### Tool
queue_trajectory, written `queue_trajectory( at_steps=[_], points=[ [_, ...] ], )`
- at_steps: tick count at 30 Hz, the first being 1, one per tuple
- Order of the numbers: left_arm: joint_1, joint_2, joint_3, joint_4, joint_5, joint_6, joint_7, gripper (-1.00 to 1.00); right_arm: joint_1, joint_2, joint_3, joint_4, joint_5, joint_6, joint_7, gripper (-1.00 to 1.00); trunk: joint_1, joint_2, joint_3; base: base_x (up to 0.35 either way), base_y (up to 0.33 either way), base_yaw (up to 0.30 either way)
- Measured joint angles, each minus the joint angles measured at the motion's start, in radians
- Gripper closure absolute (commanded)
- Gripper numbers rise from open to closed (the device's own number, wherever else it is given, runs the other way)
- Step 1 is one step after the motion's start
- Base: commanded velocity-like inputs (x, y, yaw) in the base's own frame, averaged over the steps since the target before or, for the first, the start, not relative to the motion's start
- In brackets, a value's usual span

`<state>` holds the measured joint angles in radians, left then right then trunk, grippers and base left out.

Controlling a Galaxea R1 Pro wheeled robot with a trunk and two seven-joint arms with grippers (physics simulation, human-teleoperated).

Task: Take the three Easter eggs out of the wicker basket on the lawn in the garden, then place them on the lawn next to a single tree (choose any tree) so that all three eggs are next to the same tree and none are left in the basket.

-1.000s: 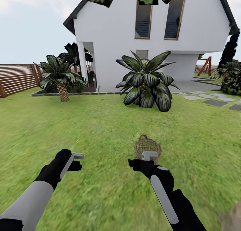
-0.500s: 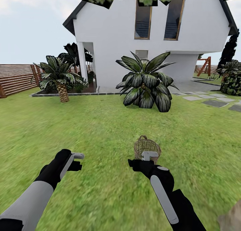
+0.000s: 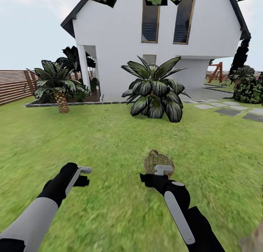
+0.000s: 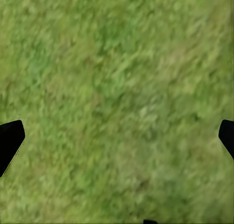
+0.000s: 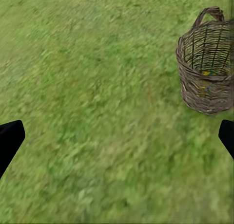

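Landmark for all positions: the wicker basket point(image 3: 159, 161), upright on the lawn point(image 3: 109, 135).

Far left of the basket, a slatted fence point(image 3: 12, 86); nearer, a short palm point(image 3: 54, 84) by the white house point(image 3: 146, 44). The left end effector point(image 3: 84, 170) hangs over bare grass, well left of the basket; in its wrist view both fingertips sit at opposite edges, so it is spread wide and empty.

Behind the basket, a broad-leaved palm point(image 3: 155, 89). The right end effector point(image 3: 163, 168) hovers just in front of the basket, likewise spread wide and empty.

Through the weave, yellow patches suggest the Easter eggs point(image 5: 208, 80) lie inside; their count cannot be confirmed.

Assessment: the eggs are probably light, hard, smooth and rounded, liable to slip or roll. Grip across the widest middle, descending through the open mouth clear of the arched handle. The basket itself looks light and could tip if nudged.

Right of the basket, a stepping-stone path point(image 3: 228, 111).
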<state>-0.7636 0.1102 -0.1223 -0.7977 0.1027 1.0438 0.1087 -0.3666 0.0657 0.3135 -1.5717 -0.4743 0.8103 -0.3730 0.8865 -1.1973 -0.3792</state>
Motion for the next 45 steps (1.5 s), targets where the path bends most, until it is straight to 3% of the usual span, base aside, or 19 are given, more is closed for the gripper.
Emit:
queue_trajectory(
  at_steps=[45],
  points=[
    [0.0, 0.0, 0.0, 0.031, 0.0, 0.0, 0.0, -1.0, 0.0, 0.0, -0.002, 0.0, -0.001, 0.0, 0.0, -1.0, 0.0, 0.0, 0.0, 0.254, 0.232, -0.279]
  ],
)
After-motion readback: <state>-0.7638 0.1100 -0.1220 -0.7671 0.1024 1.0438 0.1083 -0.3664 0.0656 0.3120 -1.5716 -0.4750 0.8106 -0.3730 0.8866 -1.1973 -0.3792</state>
